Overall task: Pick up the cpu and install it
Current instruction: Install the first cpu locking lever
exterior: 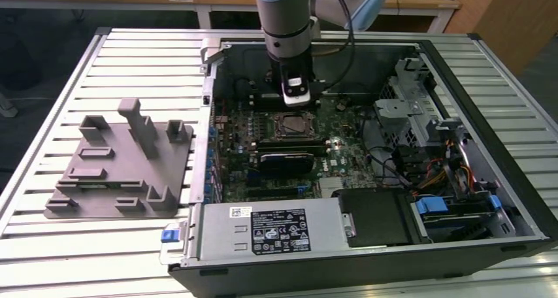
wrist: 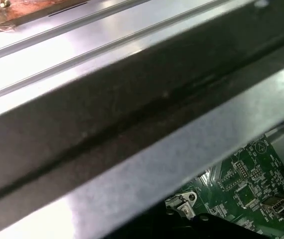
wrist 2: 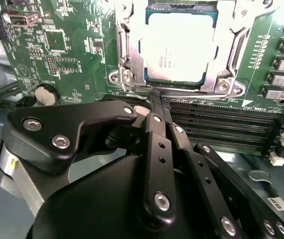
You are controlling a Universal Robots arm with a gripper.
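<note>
The cpu (wrist 2: 179, 47) lies flat in the motherboard socket (wrist 2: 124, 55), silver top up, with the metal frame around it. In the exterior view the cpu (exterior: 293, 123) sits mid-board inside the open computer case (exterior: 488, 161). My gripper (wrist 2: 157, 98) hovers just beside the socket's edge, over the memory slots (wrist 2: 221, 124). Its black fingers (wrist 2: 154, 129) are pressed together with nothing between them. Seen from outside, the gripper (exterior: 296, 106) hangs straight down just behind the socket.
A grey plastic tray with upright pegs (exterior: 122, 161) lies on the slatted table (exterior: 52, 76) at the exterior view's left. Drive cages and cables (exterior: 436, 154) crowd the case at the right. The power supply (exterior: 270, 229) fills the front. The case wall (wrist: 132, 114) runs close by the wrist.
</note>
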